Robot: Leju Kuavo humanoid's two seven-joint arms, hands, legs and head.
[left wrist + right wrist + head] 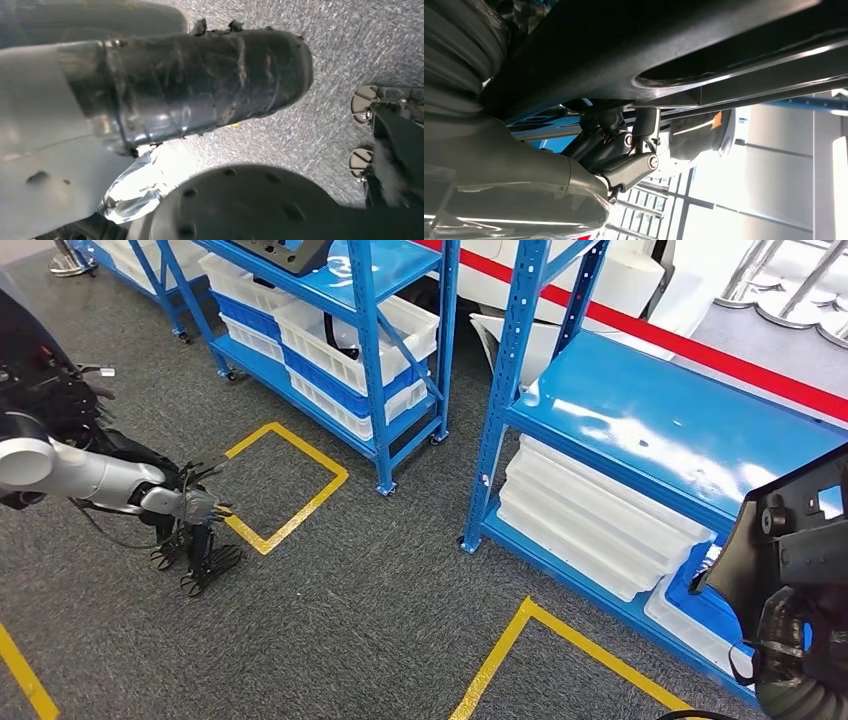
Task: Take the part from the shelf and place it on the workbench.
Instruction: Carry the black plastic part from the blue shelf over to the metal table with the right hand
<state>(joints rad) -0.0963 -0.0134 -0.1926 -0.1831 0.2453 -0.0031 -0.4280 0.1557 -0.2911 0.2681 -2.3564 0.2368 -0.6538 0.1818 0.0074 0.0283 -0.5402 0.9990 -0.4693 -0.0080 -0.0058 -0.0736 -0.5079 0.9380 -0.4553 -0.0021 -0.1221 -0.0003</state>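
Your right hand (800, 640) grips the black part (790, 540) beside the blue shelf (650, 430); your left hand (195, 505) hangs seemingly empty, fingers apart, over the carpet (380, 620).

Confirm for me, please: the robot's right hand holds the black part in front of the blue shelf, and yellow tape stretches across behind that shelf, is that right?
Not quite: the tape behind the blue shelf is red, as the head view shows; the yellow lines are on the floor. The rest stands: the right hand holds the black part in front of that shelf.
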